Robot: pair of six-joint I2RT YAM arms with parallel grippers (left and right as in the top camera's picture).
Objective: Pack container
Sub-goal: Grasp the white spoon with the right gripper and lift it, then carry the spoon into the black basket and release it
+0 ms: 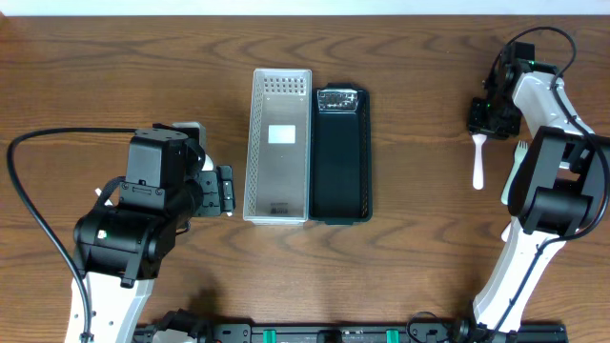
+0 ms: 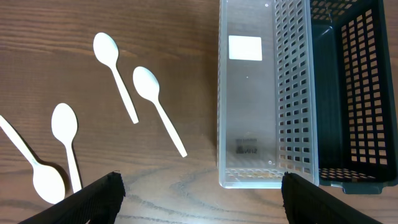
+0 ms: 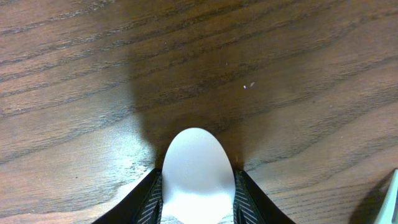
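Note:
A clear perforated container [image 1: 278, 143] stands beside a black basket [image 1: 343, 157] at the table's middle; both show in the left wrist view, the clear container [image 2: 249, 93] and the black basket [image 2: 348, 93]. Several white spoons [image 2: 158, 106] lie on the wood left of the clear container; the overhead view hides them under the left arm. My left gripper [image 2: 202, 199] is open and empty, just left of the clear container's near end [image 1: 226, 191]. My right gripper [image 3: 198, 205] at the far right [image 1: 491, 114] is shut on a white spoon [image 3: 198, 168], whose handle lies on the table [image 1: 478, 164].
A second white utensil [image 1: 519, 154] lies by the right arm, partly hidden. A shiny label or packet [image 1: 338, 100] sits at the black basket's far end. The left arm's cable [image 1: 38, 143] loops over the left side of the table.

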